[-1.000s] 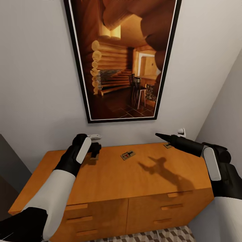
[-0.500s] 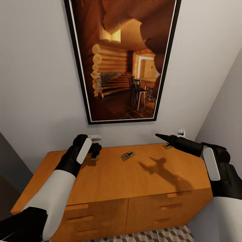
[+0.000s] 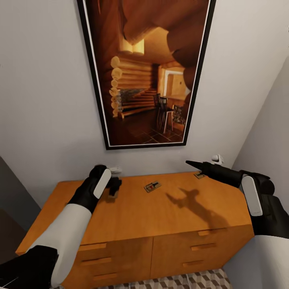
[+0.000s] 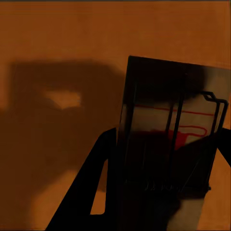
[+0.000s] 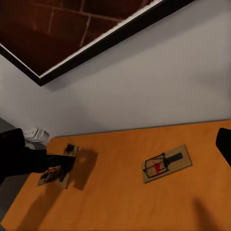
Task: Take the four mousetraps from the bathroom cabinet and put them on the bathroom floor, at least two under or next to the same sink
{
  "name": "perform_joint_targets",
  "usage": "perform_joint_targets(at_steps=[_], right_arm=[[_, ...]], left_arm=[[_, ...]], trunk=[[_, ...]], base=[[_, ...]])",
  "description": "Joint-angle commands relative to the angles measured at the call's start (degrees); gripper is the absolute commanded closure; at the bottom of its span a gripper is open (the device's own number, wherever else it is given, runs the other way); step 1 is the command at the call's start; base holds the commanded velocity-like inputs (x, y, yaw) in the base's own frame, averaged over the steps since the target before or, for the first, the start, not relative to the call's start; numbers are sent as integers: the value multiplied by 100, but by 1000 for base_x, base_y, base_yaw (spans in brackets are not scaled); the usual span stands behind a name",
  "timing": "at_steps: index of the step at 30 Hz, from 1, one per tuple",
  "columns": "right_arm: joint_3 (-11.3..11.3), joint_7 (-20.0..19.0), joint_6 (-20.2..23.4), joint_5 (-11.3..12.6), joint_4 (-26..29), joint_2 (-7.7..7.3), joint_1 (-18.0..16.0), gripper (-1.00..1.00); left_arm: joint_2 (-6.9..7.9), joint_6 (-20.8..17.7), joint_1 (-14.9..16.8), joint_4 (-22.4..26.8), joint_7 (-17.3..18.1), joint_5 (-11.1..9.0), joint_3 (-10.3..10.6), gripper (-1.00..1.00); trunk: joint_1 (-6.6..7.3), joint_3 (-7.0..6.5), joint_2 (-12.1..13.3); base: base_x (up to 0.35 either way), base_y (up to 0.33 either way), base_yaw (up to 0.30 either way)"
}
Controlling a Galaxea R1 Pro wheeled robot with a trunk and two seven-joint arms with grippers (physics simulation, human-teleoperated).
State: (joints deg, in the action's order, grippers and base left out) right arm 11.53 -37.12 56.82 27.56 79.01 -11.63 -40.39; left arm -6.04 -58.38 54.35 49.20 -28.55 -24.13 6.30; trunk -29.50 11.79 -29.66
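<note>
Now you face the cabinet [image 3: 132,216], which stands against the white wall [image 3: 44,100] under a large framed picture [image 3: 146,72] of a log room. Below the cabinet's drawers a strip of the bathroom floor [image 3: 188,281] with the cube pattern shows.

On the cabinet top, near its back edge and about at the middle, one mousetrap [image 3: 152,186] lies flat. Its long axis runs slanted to the cabinet's back edge, the end toward your right arm lying closer to the wall. A second mousetrap [image 3: 199,175] lies at the back corner of the cabinet on your right side, partly hidden by your right gripper [image 3: 188,163]. Which way it points you cannot tell.

Your left gripper [image 3: 114,185] is over the back of the cabinet top on your left side, fingers pointing down. In the left wrist view its two dark fingers [image 4: 96,192] stand on both sides of a third mousetrap [image 4: 171,144], whose long axis runs along them. They appear closed on it.

Your right gripper hovers above the cabinet's right back corner, pointing toward the centre. Its fingers stand wide apart and hold nothing.
</note>
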Motion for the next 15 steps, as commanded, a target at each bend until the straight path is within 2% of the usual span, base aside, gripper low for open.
perform_joint_targets(at_steps=[1, 8, 15], right_arm=[[8, -33, 28, -21, 1, 0, -7, -100], [8, -33, 30, -22, 0, 1, -5, -100], [-127, -25, 23, -21, 0, -5, -4, -100]], left_arm=[[-3, -15, 5, -84, -72, -47, 13, 100], [-26, -21, 5, -287, -64, -62, 1, 100], [-22, -24, 5, -525, -63, -65, -39, 100]], trunk=[[20, -8, 32], [174, -134, 313], [327, -259, 593]], base=[[0, 0, 0], [0, 0, 0], [0, 0, 0]])
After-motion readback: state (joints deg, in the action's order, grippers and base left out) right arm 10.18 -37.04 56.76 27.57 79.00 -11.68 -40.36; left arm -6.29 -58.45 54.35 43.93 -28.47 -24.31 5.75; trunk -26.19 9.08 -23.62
